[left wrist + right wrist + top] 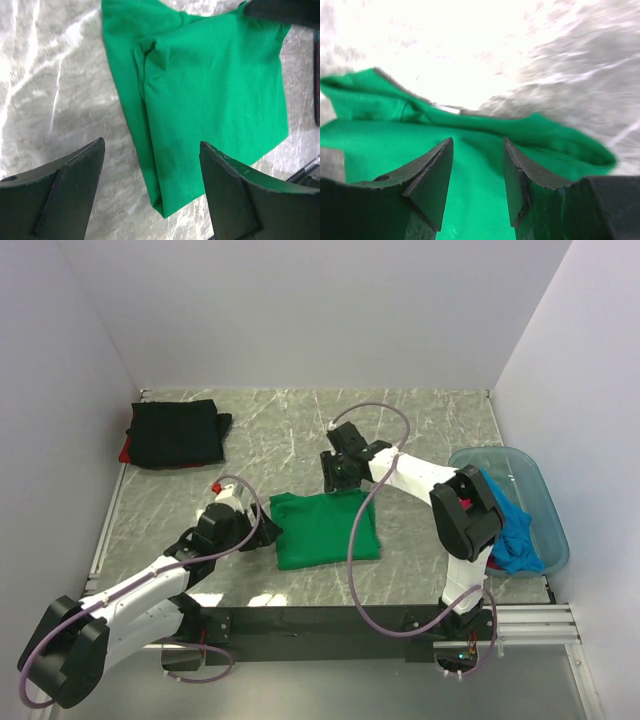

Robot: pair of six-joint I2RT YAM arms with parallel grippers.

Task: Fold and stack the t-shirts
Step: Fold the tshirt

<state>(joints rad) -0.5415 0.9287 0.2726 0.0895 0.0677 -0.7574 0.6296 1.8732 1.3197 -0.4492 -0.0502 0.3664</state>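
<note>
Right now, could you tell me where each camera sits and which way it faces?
Top external: above and behind the arms, looking down on the table; both arms show.
Left wrist: on the left arm, looking down at the green t-shirt; the open left gripper shows.
Right wrist: low over the shirt's edge; the right gripper shows.
Shared: the green t-shirt.

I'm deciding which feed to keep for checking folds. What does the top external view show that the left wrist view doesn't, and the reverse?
Only the top external view shows the black t-shirt folded at the far left with red cloth under it, and the blue tub holding a blue t-shirt at the right. Only the left wrist view shows the left gripper, fingers open, up close, and creases along the green t-shirt at its folded edge. Both show that shirt on the marbled table.
</note>
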